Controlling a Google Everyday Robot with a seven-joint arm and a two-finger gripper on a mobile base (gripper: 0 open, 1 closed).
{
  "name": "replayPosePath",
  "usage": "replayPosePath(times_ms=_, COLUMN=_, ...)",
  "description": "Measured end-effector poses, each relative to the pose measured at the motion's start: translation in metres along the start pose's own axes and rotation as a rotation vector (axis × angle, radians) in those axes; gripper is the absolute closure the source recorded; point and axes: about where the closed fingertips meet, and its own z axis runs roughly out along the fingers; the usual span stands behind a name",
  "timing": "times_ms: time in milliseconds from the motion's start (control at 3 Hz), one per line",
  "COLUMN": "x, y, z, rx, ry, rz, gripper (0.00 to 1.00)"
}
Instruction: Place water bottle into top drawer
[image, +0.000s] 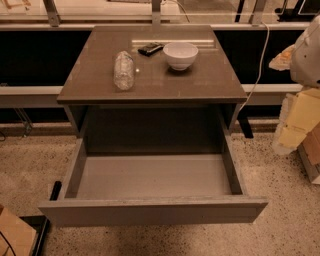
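The gripper is open; it shows at the right edge of the frame, and the pale rounded shape at the upper right edge is part of the arm.

The water bottle lies on its side on the table, left of centre in the upper half of the frame, its long axis running roughly from top to bottom of the picture; the white bowl stands to its right, apart from it, and a small dark object lies between them toward the top. The top drawer is pulled fully out across the lower half of the frame, its grey floor bare.

By my judgement the step in hand is the reach and grasp, not yet begun. To do it well, come down from above with the jaws spread across the bottle's short width, near its middle; a crinkled round bottle will likely roll or squash, so close gently and squarely; approach from the left or from the lower side so the bowl is not knocked. Lift clear of the table edge before travelling toward the bottom of the frame; lower well inside the drawer walls, then release low so the bottle does not bounce or roll out.
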Motion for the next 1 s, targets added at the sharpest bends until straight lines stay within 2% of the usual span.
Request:
replayPosePath(times_ms=333, x=0.000, y=0.000, z=0.000, rx=0.000, ry=0.000, rz=0.000, gripper=0.00)
replayPosePath(times_ms=667, x=-0.021, y=-0.009, z=0.004, rx=0.019, ry=-0.061, rz=0.000, gripper=0.00)
replayPosePath(times_ms=1000, x=-0.052, y=-0.027, z=0.012, rx=0.036, ry=-0.163, rz=0.048, gripper=0.00)
